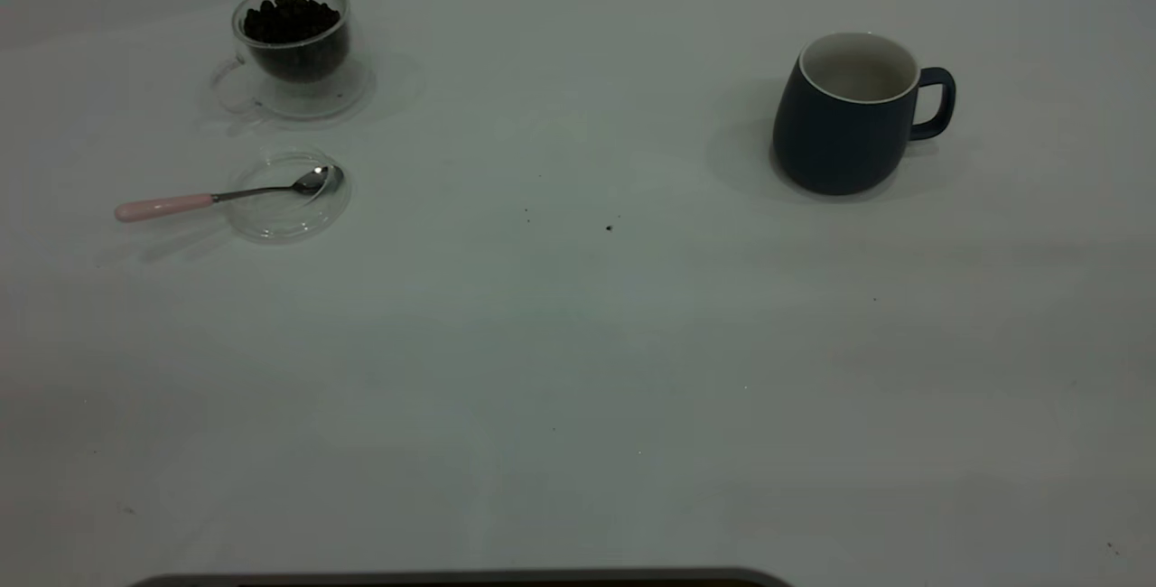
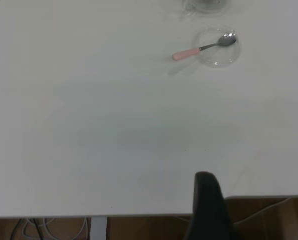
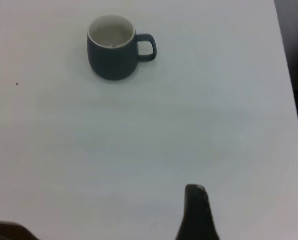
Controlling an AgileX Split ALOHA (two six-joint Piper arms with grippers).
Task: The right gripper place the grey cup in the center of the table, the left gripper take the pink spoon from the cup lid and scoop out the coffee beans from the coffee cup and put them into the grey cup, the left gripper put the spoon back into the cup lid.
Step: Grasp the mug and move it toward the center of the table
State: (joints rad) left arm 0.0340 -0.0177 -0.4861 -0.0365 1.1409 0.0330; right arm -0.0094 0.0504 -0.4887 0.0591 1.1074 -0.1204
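Pink spoon [image 1: 226, 196] handle leftward, bowl in cup lid [image 1: 287, 208]

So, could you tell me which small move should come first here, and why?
Probably the right hand should reach toward the grey cup to grasp it. The cup stands upright and empty at the table's right side, not its center, and no hand is near it. The pink spoon rests on the cup lid, so scooping can wait.

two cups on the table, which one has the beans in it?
The coffee cup, the small clear glass one at the far left, holds the coffee beans. The grey cup on the right is empty, white inside.
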